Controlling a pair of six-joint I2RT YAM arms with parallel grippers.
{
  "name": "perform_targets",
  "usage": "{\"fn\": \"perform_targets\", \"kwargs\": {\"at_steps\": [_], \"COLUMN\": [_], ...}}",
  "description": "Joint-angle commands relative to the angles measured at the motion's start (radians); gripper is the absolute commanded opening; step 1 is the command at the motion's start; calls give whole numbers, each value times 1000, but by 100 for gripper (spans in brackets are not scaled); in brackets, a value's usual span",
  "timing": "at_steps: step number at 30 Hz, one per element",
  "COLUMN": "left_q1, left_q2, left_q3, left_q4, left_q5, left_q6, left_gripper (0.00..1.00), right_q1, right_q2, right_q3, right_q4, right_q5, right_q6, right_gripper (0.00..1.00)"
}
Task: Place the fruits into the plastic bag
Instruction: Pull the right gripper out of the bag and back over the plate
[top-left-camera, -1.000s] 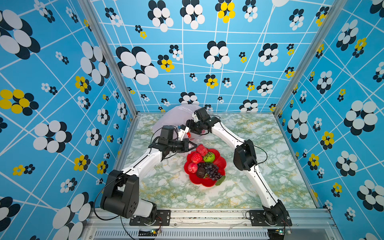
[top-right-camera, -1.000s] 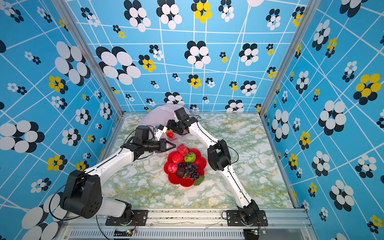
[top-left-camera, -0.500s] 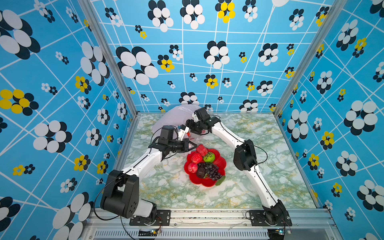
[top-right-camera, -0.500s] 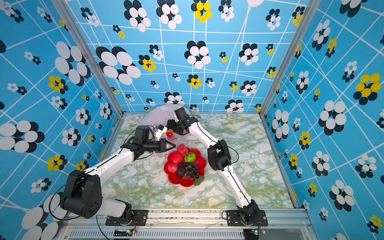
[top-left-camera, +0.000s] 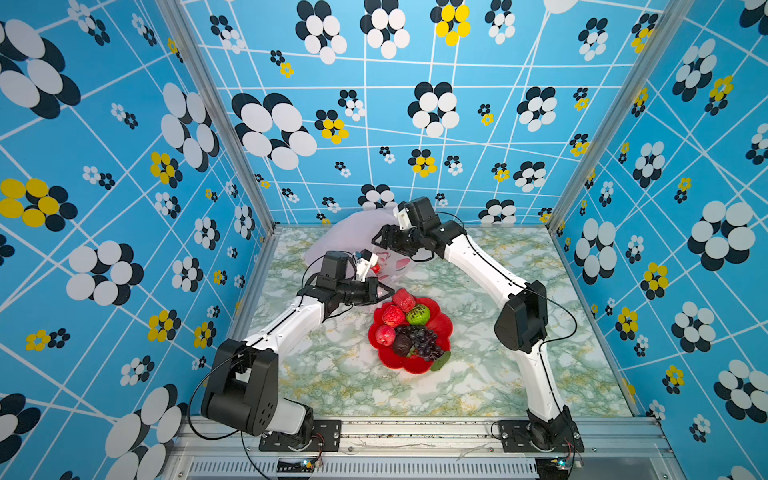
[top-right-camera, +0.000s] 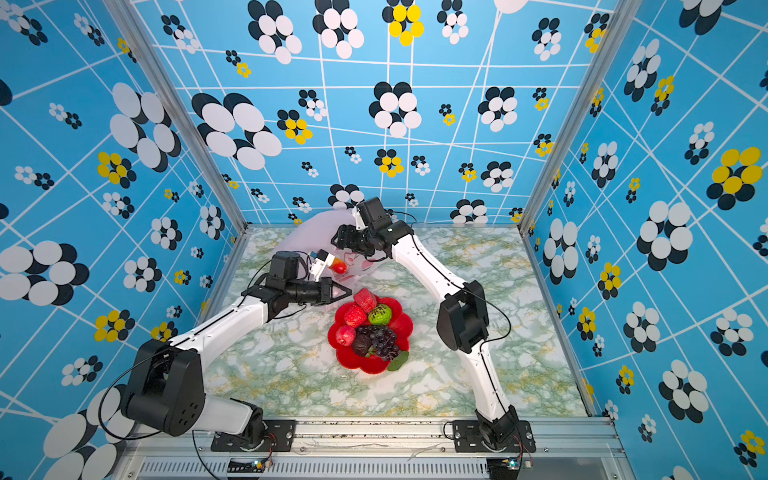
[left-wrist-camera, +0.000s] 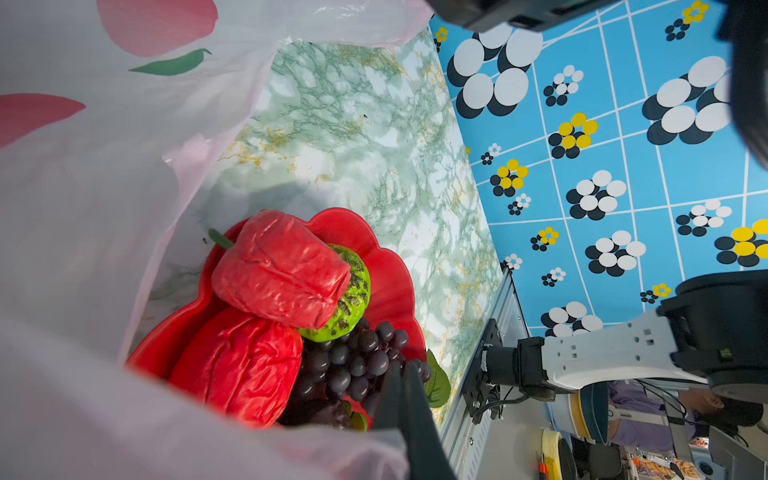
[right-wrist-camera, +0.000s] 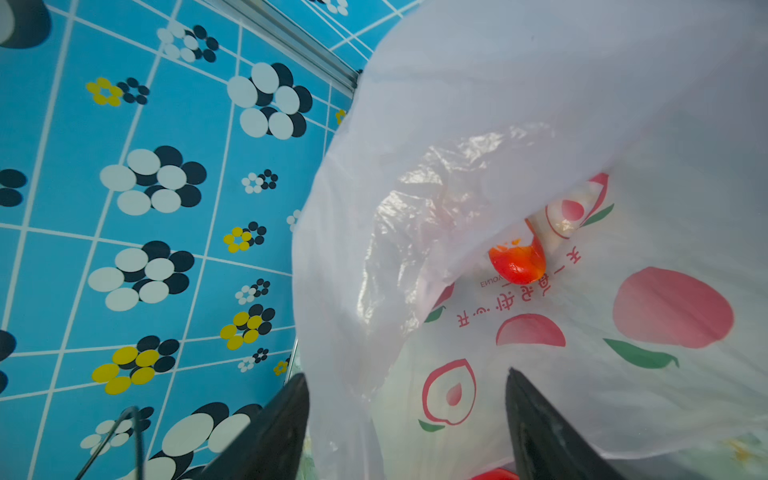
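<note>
At the counter's (top-left-camera: 478, 374) far edge, shut left fingers (left-wrist-camera: 405, 399) pinch the plastic bag (right-wrist-camera: 540, 104) open, while wide right fingers (right-wrist-camera: 282, 428) hang over a red-orange fruit (right-wrist-camera: 517, 262) inside.

3 blue flower-patterned walls (top-left-camera: 374, 137) enclose a green-veined marble tabletop (top-left-camera: 345, 374), evenly lit

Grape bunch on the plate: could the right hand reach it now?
Probably yes: the grape bunch lies uncovered on the red plate, and the right hand stands open by the plastic bag, holding no fruit.
</note>
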Motion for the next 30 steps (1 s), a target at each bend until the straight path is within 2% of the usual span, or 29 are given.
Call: {"fn": "perform_targets", "kwargs": {"at_steps": [1,14,23,30], "left_q1": [-10,-10,-10,-10], "left_q2": [15,27,32,30], "left_q3": [8,8,11,11], "left_q4": [-7,-15,-15,-17], "left_q5": [-1,-7,-6,-5], "left_q6": [15,21,20,21], "left_gripper": [0,0,0,0], "right_q1": [-6,-6,-6,2], "right_q2": [-96,-381,-502,-551], "right_q3": [-84,-382,-530,-694], "right_q4": [-24,-19,-87,-99], "right_q5": [53,115,131,97], "right_q6": [-56,-119,-152,-138], "right_gripper": [76,76,76,76]}}
